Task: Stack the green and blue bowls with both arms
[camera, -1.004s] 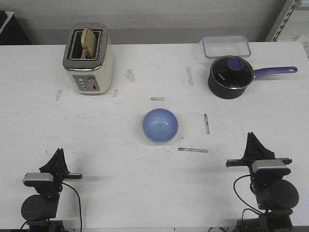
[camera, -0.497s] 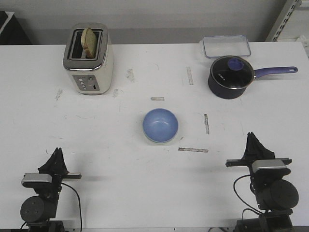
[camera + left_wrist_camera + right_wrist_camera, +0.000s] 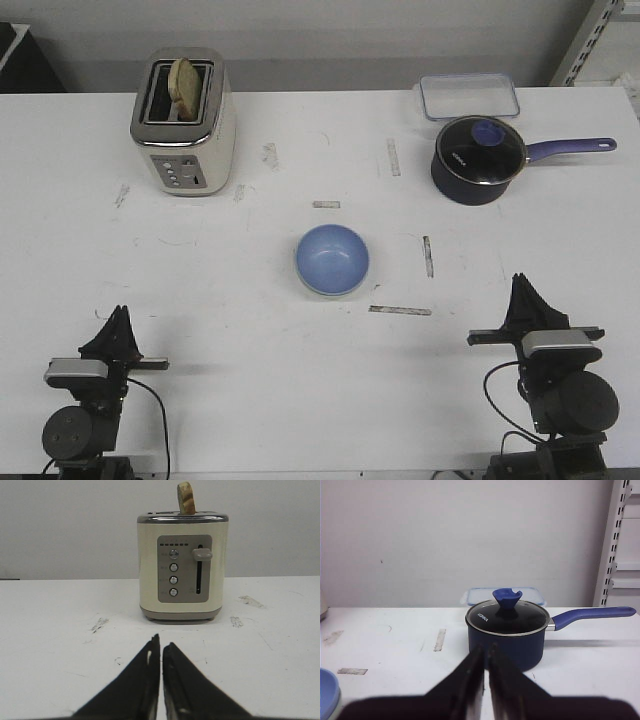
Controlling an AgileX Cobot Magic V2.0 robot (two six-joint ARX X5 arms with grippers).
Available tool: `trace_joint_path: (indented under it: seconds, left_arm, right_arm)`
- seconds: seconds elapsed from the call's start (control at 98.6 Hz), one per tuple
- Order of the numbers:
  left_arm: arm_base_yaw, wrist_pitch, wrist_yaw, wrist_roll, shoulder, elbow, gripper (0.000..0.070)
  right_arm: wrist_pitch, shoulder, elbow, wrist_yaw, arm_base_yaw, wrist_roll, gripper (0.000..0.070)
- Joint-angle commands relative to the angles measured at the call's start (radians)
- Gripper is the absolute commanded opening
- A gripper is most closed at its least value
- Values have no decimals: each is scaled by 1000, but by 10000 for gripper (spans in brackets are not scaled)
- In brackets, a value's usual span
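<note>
**Two tools pressed together, bowls stacked mid-surface**

Both black pointed tools sat at the near edge of the white surface [image 3: 250,400], each with its fingers pressed together and holding nothing. The left tool [image 3: 118,318] pointed toward the far side, and its wrist view showed its tips [image 3: 161,647] nearly touching, with only a thin slit between them. The right tool [image 3: 522,285] stood likewise, its tips [image 3: 486,650] closed to a narrow line.

Between the two arms and farther out, the light periwinkle blue glossy round bowl [image 3: 332,258] rested near the middle of the surface, well apart from either tool. A pale mint green rim [image 3: 322,292] showed just under its near edge, so the blue bowl sat nested in the green one.

Beyond the left tool stood a cream and silver toaster [image 3: 183,122] with a slice of bread [image 3: 182,87] upright in a slot. Beyond the right tool stood a dark navy saucepan with a glass lid [image 3: 478,158], its blue handle pointing right, and behind it a clear rectangular plastic container [image 3: 468,95].
</note>
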Motion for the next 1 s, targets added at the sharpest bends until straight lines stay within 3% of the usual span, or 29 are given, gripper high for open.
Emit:
trace_joint_path:
  seconds: [0.0, 0.406, 0.994]
  left_arm:
    - [3, 16, -3, 11, -2, -21, 1]
    - [3, 16, -3, 11, -2, -21, 1]
    - [3, 16, -3, 11, -2, -21, 1]
  right_arm:
    - [12, 1, 6, 0, 0, -1, 6]
    - [15, -13, -16, 3, -10, -2, 6]
    - [74, -314, -376, -21, -53, -4, 7]
